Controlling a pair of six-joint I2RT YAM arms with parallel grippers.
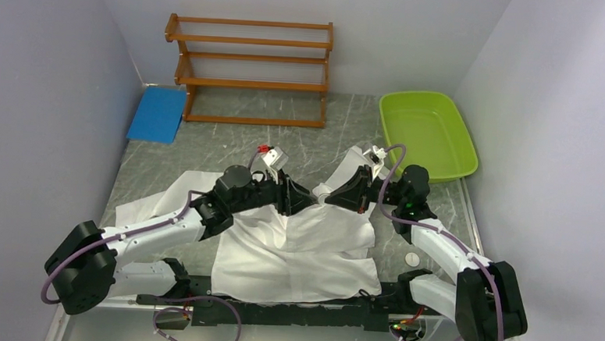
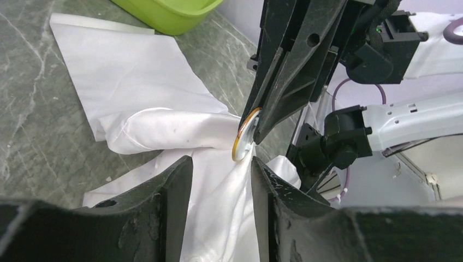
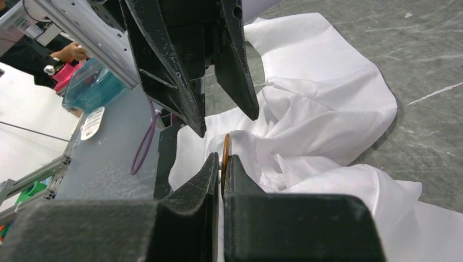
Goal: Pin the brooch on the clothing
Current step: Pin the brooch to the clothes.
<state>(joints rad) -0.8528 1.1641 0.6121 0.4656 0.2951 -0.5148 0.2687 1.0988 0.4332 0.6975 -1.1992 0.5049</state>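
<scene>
Task status: in progress, attachment not confirmed. The right fingers (image 1: 341, 194) are fully closed on the brooch (image 2: 244, 141), a thin white disc with a gold rim, gripped edge-on at the very tips. The left fingers (image 1: 302, 198) point tip to tip at the right fingers, partly open with a clear gap between them, and grip nothing. A raised fold of the shirt (image 2: 147, 131) runs up through that gap to the brooch. The shirt is a white, thin, crumpled garment. Most of it is spread flat on the counter (image 1: 230, 147) on the near side of both pairs of fingers, and one bunched portion is lifted to the point where the tips meet. In the left wrist view the brooch touches the top of that fold, just beyond the left fingertips. Whether a pin or backing has passed through the cloth cannot be told, as the contact point is hidden by the disc and the right fingers. Judgement: the brooch is picked up and brought to the fabric. Fastening it and letting it go remain outstanding, and it should stay on the shirt once the right fingers open. A small white round object (image 1: 412, 258) lies on the counter well apart from the right fingers, on their near side. Its identity cannot be determined.
</scene>
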